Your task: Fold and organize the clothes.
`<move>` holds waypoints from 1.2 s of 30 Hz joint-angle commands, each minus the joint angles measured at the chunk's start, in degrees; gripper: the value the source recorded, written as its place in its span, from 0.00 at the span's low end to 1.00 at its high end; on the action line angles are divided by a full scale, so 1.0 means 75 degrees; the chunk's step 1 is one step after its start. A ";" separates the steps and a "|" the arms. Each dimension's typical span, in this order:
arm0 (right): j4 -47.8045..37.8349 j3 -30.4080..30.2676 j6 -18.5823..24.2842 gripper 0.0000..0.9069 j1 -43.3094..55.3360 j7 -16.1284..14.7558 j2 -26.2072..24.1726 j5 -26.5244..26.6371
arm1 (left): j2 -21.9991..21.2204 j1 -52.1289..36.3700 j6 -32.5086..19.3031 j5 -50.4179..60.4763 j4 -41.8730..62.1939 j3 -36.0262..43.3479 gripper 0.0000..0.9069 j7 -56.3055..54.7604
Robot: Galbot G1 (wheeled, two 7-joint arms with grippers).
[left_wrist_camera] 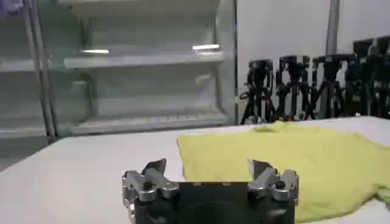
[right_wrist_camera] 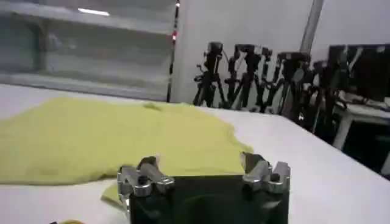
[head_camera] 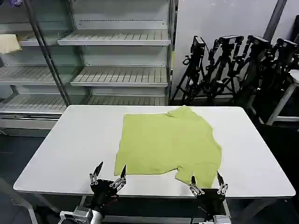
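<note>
From the head view, the lime T-shirt (head_camera: 168,142) lies spread on the white table (head_camera: 70,144), partly folded already, with one sleeve (head_camera: 198,172) sticking out at the near edge on the robot's right. The left gripper (head_camera: 110,176) waits at the near table edge just beside the shirt's near left corner, fingers spread wide and empty; the right gripper (head_camera: 206,183) sits just beside that sleeve, equally wide and empty. The likely trouble is an uneven pick: if one gripper catches a single layer while the other takes two, the fold will skew, and the loose sleeve could drag or bunch. In the left wrist view, the left gripper (left_wrist_camera: 209,173) faces the shirt (left_wrist_camera: 286,161), whose near edge lies flat against the table (left_wrist_camera: 79,170); fingers sliding in too high would skate over the soft cloth and close on nothing. In the right wrist view, the right gripper (right_wrist_camera: 201,171) has the shirt (right_wrist_camera: 103,137) lying ahead and reaching under its fingers; closing there might pinch a wrinkle rather than a clean hem, and pulling could shift the whole garment across the table (right_wrist_camera: 317,164).
</note>
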 commanded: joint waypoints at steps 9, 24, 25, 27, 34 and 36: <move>-0.0154 -0.0155 -0.1068 1.00 0.0254 0.0347 0.0115 0.0424 | 0.0400 -0.1132 0.1886 -0.0890 0.0698 0.0126 1.00 -0.0452; -0.0328 -0.0321 -0.1302 1.00 0.0258 0.0531 0.0251 0.0502 | 0.0453 -0.1389 0.1895 -0.1246 0.0967 0.0293 1.00 -0.0216; -0.0329 -0.0326 -0.1311 1.00 0.0258 0.0530 0.0252 0.0500 | 0.0482 -0.1358 0.1897 -0.1265 0.0966 0.0307 1.00 -0.0176; -0.0326 -0.0334 -0.1338 1.00 0.0255 0.0529 0.0252 0.0505 | 0.0501 -0.1326 0.1898 -0.1408 0.0940 0.0321 1.00 -0.0154; -0.0367 -0.0351 -0.1417 0.87 0.0243 0.0585 0.0251 0.0620 | 0.0547 -0.1407 0.1894 -0.1633 0.1003 0.0389 0.56 -0.0172; -0.0386 -0.0361 -0.1473 0.54 0.0239 0.0636 0.0254 0.0711 | 0.0553 -0.1428 0.1893 -0.1664 0.1029 0.0413 0.20 -0.0189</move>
